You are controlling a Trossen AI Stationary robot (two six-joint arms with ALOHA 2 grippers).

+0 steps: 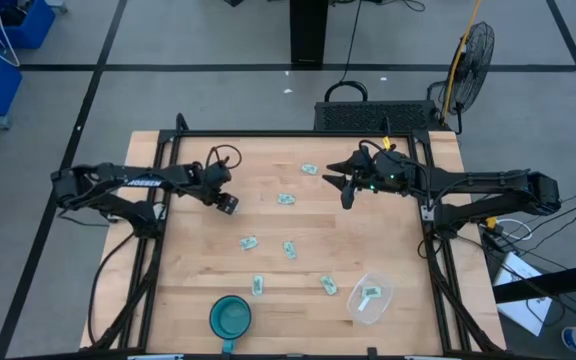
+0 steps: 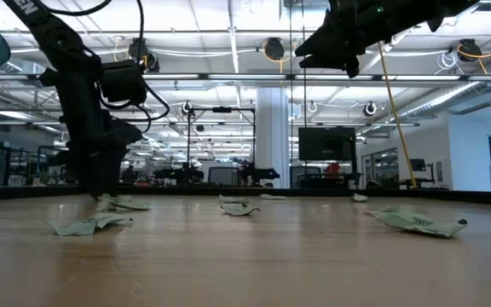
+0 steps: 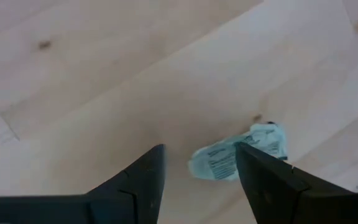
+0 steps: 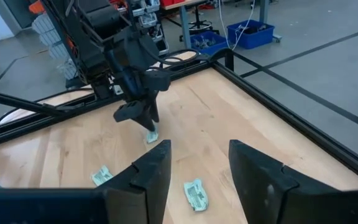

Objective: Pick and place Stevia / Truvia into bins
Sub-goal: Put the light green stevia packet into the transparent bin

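Wood table [image 1: 198, 300] scattered with sachets, left gripper [image 1: 228, 204] down with fingers spread around one sachet [image 3: 238, 158] at far left, grasp step, next pinch it and carry to bin [image 1: 371, 298] near right; right gripper [image 1: 346, 187] spread, raised.

Scene being lit evenly from overhead; ceiling lights [image 2: 273, 48] glaring in low view. Tabletop [image 1: 268, 190] being rendered bright, shadows soft. Left-wrist fingers [image 3: 143, 180] showing blurred.
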